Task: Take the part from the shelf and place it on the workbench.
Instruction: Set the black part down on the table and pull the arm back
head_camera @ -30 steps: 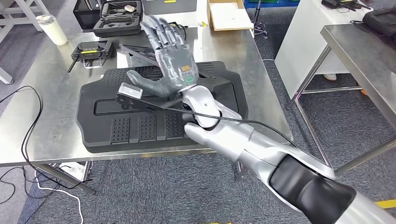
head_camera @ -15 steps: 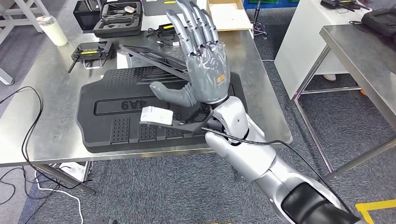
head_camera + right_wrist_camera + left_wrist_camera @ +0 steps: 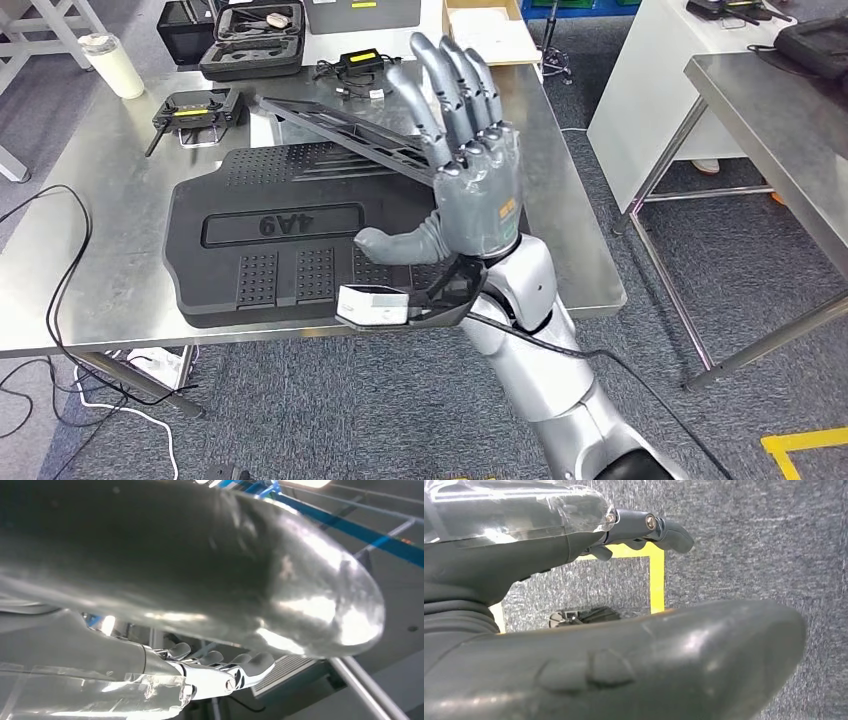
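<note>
Right hand point(image 3: 470, 190): raised above the surface point(image 3: 110, 140), fingers spread, holding nothing.
Left hand point(image 3: 644, 527): hanging over the floor; grip cannot be told.
Part point(image 3: 290, 235): large black moulded piece lying flat on the surface.
Risk: the right arm, swinging low, may clip the part's near edge, which looks close to the surface's front rim, and nudge it off.

My steel workbench point(image 3: 120, 300) fills the left and centre of the frame, on grey carpet point(image 3: 330, 410). On it lie a large black moulded part point(image 3: 250, 250), a black slatted frame point(image 3: 340, 125), a controller point(image 3: 200, 105) at upper left, and a white cup point(image 3: 110, 62).
</note>
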Robot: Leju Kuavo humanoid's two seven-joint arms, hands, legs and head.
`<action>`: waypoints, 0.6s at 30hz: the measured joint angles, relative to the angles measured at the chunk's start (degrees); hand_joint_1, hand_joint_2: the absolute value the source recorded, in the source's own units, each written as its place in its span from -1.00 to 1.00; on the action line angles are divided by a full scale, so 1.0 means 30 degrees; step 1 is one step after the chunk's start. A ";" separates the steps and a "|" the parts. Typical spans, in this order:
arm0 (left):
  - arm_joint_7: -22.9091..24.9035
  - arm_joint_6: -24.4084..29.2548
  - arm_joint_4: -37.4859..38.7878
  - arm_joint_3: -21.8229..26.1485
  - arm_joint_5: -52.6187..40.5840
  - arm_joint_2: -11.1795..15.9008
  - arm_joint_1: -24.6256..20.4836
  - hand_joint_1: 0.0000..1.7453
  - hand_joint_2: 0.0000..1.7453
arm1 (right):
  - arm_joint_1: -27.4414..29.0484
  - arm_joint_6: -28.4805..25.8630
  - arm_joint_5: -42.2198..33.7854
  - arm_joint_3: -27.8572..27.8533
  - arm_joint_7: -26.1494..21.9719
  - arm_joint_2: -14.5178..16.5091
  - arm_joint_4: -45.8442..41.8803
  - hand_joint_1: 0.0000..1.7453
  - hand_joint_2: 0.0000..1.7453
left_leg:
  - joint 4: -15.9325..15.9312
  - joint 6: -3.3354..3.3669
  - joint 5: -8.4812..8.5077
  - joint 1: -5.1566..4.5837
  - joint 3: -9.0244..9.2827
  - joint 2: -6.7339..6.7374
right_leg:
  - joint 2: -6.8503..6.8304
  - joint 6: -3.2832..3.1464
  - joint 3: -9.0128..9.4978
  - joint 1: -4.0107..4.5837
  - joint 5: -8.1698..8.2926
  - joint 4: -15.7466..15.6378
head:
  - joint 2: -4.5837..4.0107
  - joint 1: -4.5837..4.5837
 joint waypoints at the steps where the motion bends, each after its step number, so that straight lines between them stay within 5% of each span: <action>1: -0.0042 0.0095 0.0000 0.0000 0.0018 -0.0002 0.0004 -1.00 -1.00 | 0.0118 0.0002 0.0015 -0.0178 -0.0085 0.0160 -0.0044 -1.00 -1.00 | 0.0000 0.0000 0.0000 0.0000 0.0001 0.0000 | 0.0001 0.0000 0.0000 0.0000 0.0000 0.0000 | 0.0000 0.0000; 10: -0.0277 0.0737 0.0000 0.0000 0.0173 -0.0011 0.0109 -1.00 -1.00 | 0.0507 0.0055 0.0345 -0.0650 0.2093 0.0546 -0.0469 -1.00 -1.00 | 0.0000 -0.0001 -0.0002 -0.0002 -0.0001 0.0003 | 0.0004 0.0000 -0.0001 -0.0002 0.0000 -0.0001 | 0.0000 0.0002; 18: -0.0297 0.1049 0.0000 0.0000 0.0257 -0.0011 0.0121 -1.00 -1.00 | 0.0625 0.0038 0.0199 -0.0650 0.2509 0.0546 -0.0506 -1.00 -1.00 | 0.0021 0.0011 -0.0018 -0.0050 -0.0007 0.0001 | 0.0001 0.0030 -0.0003 -0.0062 0.0016 -0.0014 | 0.0000 -0.0004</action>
